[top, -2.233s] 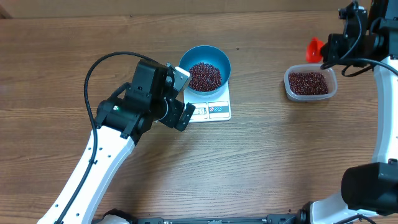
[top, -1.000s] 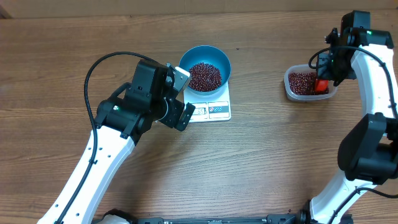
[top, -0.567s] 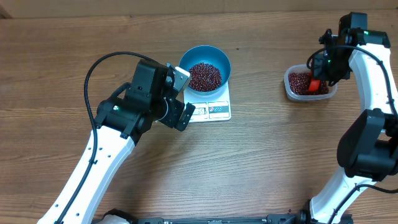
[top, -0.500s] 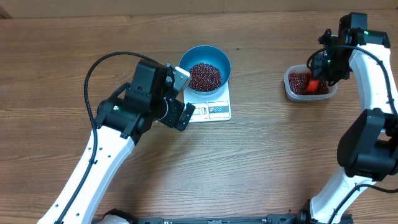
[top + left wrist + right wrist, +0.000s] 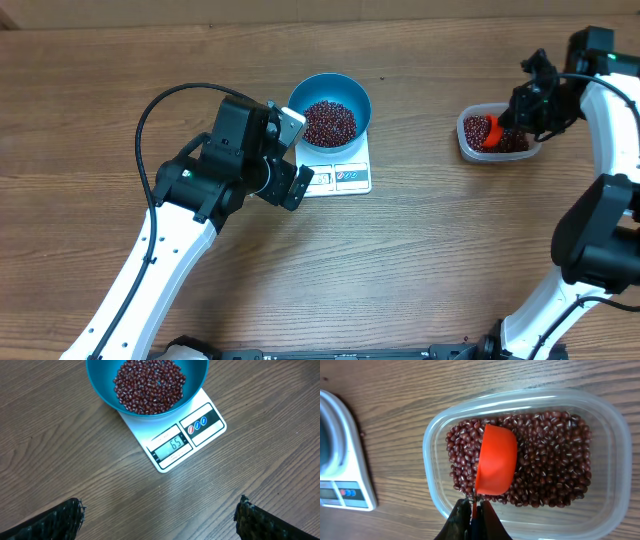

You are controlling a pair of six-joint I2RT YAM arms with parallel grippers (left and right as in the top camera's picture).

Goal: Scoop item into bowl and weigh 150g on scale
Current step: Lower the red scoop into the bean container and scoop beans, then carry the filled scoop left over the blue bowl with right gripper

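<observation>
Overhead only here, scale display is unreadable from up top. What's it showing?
Observer: On the left wrist view the display of the scale reads 65, with the bowl on it.
Operator: Right gripper got the scoop?
Observer: Yes. The right gripper is shut on the handle of the scoop, which lies on the beans inside the tub.
Operator: Left gripper holding anything?
Observer: No. The left gripper is open, with nothing between its fingers.
</observation>
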